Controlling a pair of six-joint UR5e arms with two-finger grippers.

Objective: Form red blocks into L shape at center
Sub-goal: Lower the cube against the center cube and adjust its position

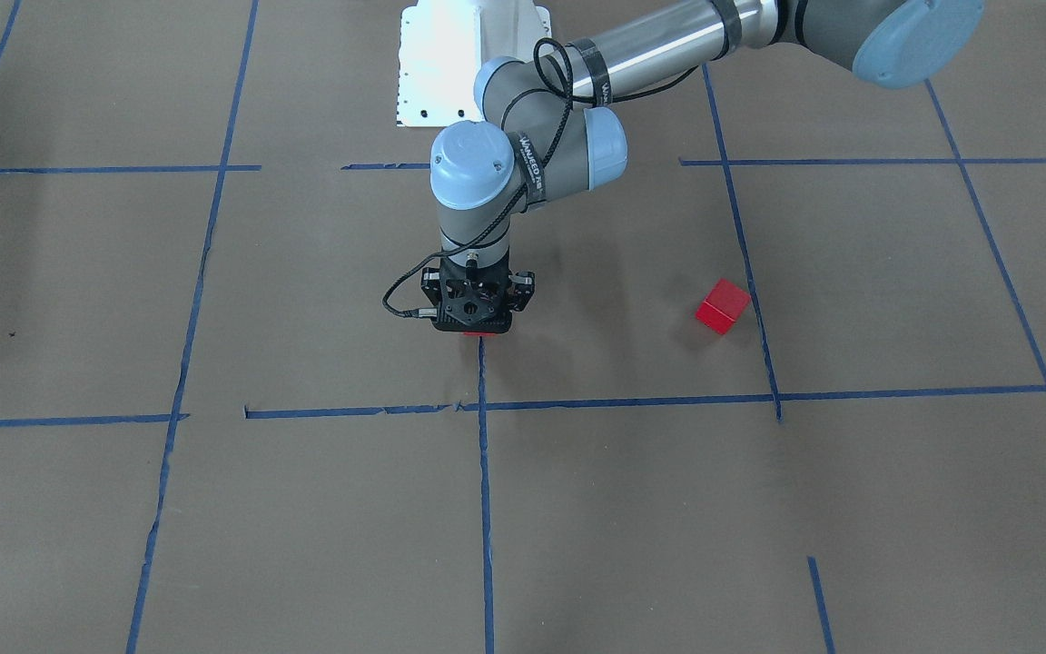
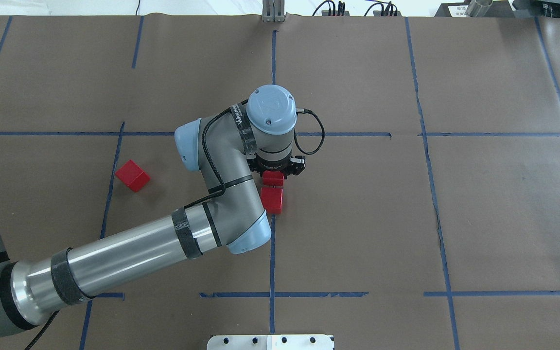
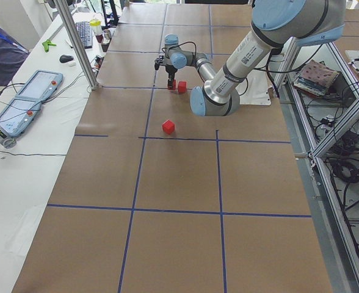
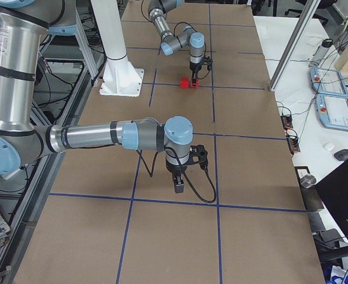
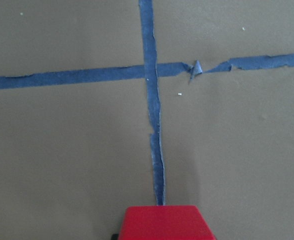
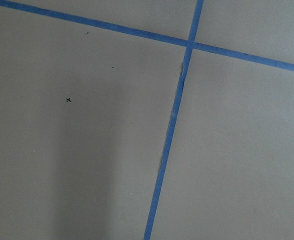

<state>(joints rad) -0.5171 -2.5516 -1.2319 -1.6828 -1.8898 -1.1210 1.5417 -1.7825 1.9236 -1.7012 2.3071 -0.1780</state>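
Observation:
My left gripper (image 2: 274, 176) points straight down at the center tape line (image 2: 272, 253), around a red block (image 2: 273, 178) at paper level. That block fills the bottom edge of the left wrist view (image 5: 163, 222), and only a sliver of it shows in the front view (image 1: 479, 334). A second red block (image 2: 271, 200) sits right behind it on the robot's side, touching or nearly touching. The third red block (image 2: 132, 175) lies alone to the left, also seen in the front view (image 1: 722, 306). My right gripper (image 4: 177, 184) hangs over bare paper, and I cannot tell whether it is open or shut.
The white robot base (image 1: 450, 54) stands at the table's near edge. Blue tape lines (image 6: 173, 117) form a grid on the brown paper. Operator consoles (image 3: 27, 104) and cables lie beyond the table's far side.

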